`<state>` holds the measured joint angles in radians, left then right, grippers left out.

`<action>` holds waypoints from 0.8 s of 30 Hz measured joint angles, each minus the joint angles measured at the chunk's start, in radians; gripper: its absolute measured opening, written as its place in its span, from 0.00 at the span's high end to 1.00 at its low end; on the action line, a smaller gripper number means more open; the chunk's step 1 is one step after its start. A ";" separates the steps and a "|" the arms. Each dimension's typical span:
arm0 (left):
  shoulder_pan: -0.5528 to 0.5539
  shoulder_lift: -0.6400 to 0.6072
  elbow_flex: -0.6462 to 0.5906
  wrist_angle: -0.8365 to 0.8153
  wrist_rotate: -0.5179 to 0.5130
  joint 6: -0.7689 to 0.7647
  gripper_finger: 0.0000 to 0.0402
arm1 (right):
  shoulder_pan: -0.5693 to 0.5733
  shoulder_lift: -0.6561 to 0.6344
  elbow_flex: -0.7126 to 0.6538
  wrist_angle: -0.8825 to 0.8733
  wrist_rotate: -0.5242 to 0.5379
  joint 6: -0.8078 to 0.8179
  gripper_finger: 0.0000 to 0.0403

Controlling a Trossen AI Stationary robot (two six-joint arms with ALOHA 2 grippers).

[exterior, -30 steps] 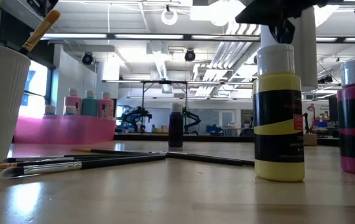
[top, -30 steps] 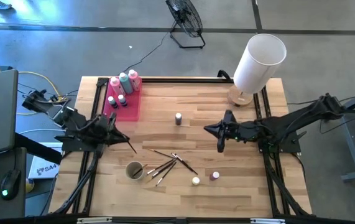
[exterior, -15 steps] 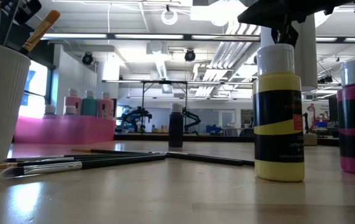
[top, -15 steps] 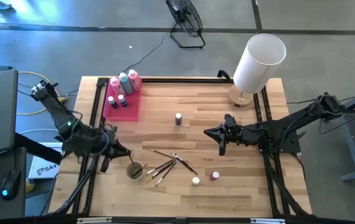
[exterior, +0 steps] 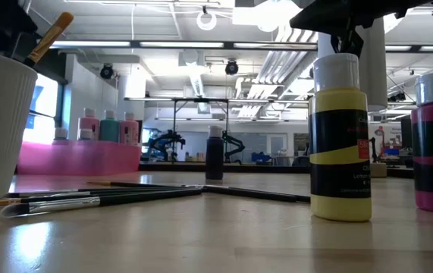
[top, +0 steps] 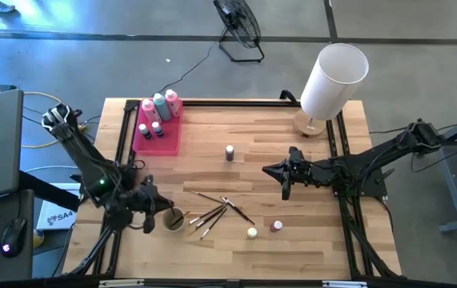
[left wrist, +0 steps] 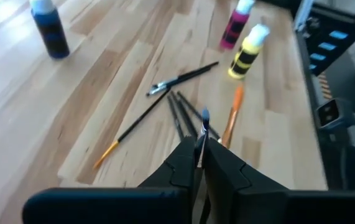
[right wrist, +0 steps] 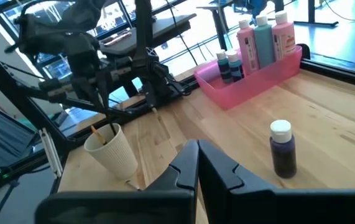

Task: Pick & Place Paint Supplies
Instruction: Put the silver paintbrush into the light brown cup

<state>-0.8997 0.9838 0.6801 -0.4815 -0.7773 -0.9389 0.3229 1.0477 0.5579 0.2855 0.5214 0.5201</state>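
L hand (top: pixel 150 214) hangs just beside the white ribbed cup (top: pixel 173 218) near the bench's (top: pixel 292 248) front-left, fingers pinching a thin brush (left wrist: pixel 202 134), whose tip pokes out past them in its wrist view; an orange-handled brush (exterior: pixel 48 36) already stands in the cup; R hand (top: pixel 283 182) waits mid-bench on the R side, fingers pressed together, holding nothing, apart from everything. Loose dark-handled brushes (top: pixel 216 210) lie fanned on the wood just R of the cup; a yellow pot (top: pixel 251 233) and a magenta pot (top: pixel 277 226) stand close together near the front edge, R of the brushes; a dark purple pot (top: pixel 230 152) stands alone mid-bench. Pink tray (top: pixel 170 140) sits at the back-left corner w/ two pink bottles (top: pixel 147 107) and a teal bottle (top: pixel 159 104) upright at its far end, small pots (top: pixel 157 128) in front of them; white lampshade (top: pixel 334 80) stands at the back-R corner.
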 joint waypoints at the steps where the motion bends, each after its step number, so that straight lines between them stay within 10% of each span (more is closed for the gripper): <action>1: 0.000 0.018 0.000 0.000 0.000 -0.013 0.96 | 0.000 0.000 0.000 0.000 -0.002 0.000 1.00; 24: 0.003 0.153 -0.001 0.017 0.056 -0.146 0.95 | 0.000 0.000 0.000 -0.003 -0.030 -0.020 0.99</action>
<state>-0.8970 1.1370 0.6796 -0.4644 -0.7212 -1.0854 0.3229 1.0477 0.5579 0.2828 0.4911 0.4999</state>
